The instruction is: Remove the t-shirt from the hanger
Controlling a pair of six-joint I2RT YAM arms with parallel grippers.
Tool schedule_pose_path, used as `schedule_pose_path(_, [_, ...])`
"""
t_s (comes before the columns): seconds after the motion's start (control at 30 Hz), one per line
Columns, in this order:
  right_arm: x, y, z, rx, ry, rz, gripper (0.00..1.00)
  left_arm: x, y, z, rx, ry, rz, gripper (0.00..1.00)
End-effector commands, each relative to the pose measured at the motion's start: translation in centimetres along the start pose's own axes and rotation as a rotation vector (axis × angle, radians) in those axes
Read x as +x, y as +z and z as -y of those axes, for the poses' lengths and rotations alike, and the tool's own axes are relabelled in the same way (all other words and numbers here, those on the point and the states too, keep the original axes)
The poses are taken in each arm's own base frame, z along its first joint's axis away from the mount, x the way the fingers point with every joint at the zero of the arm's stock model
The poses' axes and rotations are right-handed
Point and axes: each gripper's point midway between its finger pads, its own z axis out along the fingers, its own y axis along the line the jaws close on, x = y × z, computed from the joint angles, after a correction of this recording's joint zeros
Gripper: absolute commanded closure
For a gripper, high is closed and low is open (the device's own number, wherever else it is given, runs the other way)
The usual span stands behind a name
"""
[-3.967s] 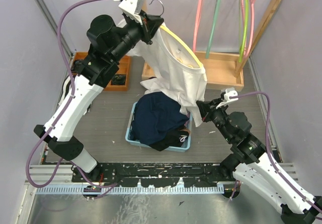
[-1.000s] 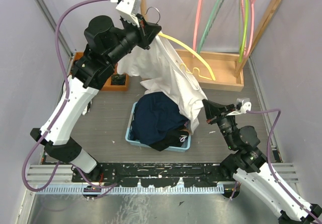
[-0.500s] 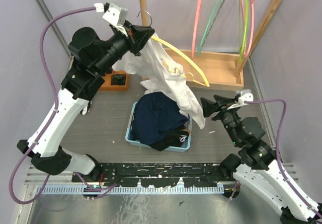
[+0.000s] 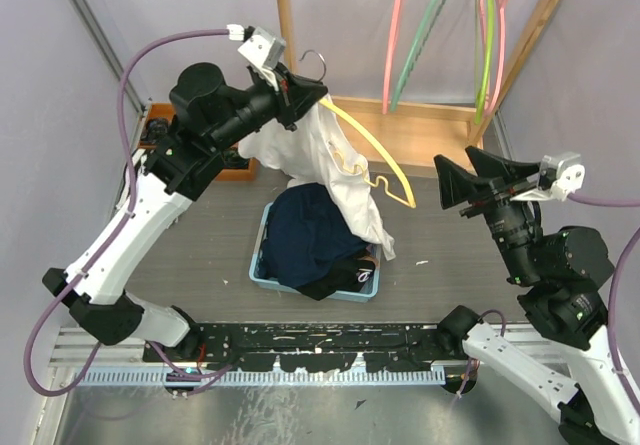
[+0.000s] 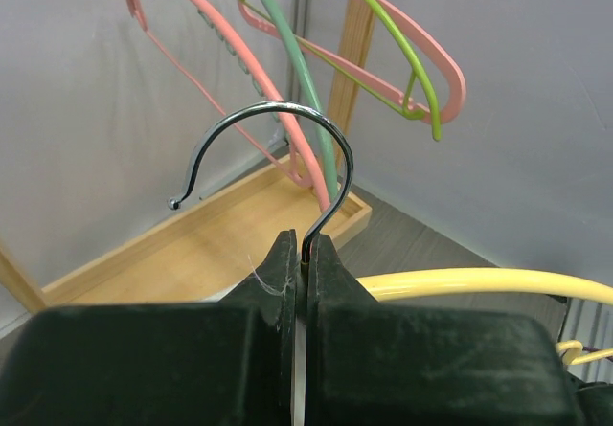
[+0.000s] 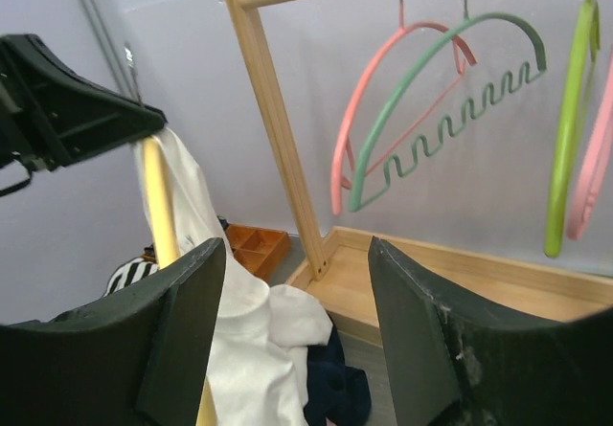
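right gripper [image 4: 441, 183] lifts off the t-shirt [image 4: 325, 160], jaws apart, empty.
left gripper [image 4: 312, 92], at 11 o'clock, pinches the hanger [image 5: 460, 280] neck.

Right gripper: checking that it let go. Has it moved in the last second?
Yes. The right gripper has drawn back rightward, away from the blue bin, jaws open, clear of the t-shirt.

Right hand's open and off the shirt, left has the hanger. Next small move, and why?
Probably move the right hand, open and clear of the cloth, to the hanger's bare arm and grip it. One arm of the hanger is already bare, but the shirt still drapes over the arm beside the left hand, which is shut on the hanger.
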Motion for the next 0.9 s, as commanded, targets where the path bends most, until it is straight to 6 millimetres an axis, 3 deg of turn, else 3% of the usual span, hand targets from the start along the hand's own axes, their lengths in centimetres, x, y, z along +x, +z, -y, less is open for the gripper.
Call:
schedule_pose_path(0.0, [-1.6,1.7,-2.9,-0.129,-0.029,-0.004,0.33,-0.2,1.2,1.6,0.061,-0.007,0.017,1.00])
schedule_pose_path(0.17, [-1.4,3.8,-4.5,-0.169,-0.028,-0.045,0.33,1.4,2.5,2.3,0.072,-0.004,-0.037,1.00])
schedule_pose_path(0.4, [1.6,6.0,-4.9,-0.154,-0.033,-0.155,0.33,2.4,3.3,3.4,0.086,0.031,-0.071,1.00])
schedule_pose_path(0.67, [5.1,6.6,-5.3,-0.170,-0.028,-0.257,0.34,2.6,3.5,3.8,0.091,0.042,-0.074,1.00])
schedule_pose_path(0.87, [6.7,6.4,-5.3,-0.178,-0.024,-0.285,0.44,2.6,3.6,4.0,0.095,0.049,-0.074,1.00])
